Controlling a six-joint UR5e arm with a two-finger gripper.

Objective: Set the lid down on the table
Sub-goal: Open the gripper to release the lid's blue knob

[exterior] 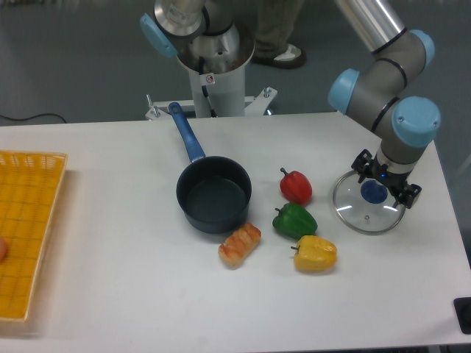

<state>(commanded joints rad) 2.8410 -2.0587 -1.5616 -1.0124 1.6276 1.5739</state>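
Note:
The glass lid (366, 209) with its metal rim lies flat on the white table (132, 294) at the right side. Its blue knob (374, 193) shows plainly. My gripper (385, 181) hovers just over the knob, open, with one black finger on each side and a gap between fingers and knob. Nothing is held.
A dark saucepan (214, 194) with a blue handle stands mid-table. Red (296, 186), green (294, 220) and yellow (315, 253) peppers lie left of the lid, with a bread roll (240, 244) nearby. A yellow mesh tray (26, 228) sits at the left edge.

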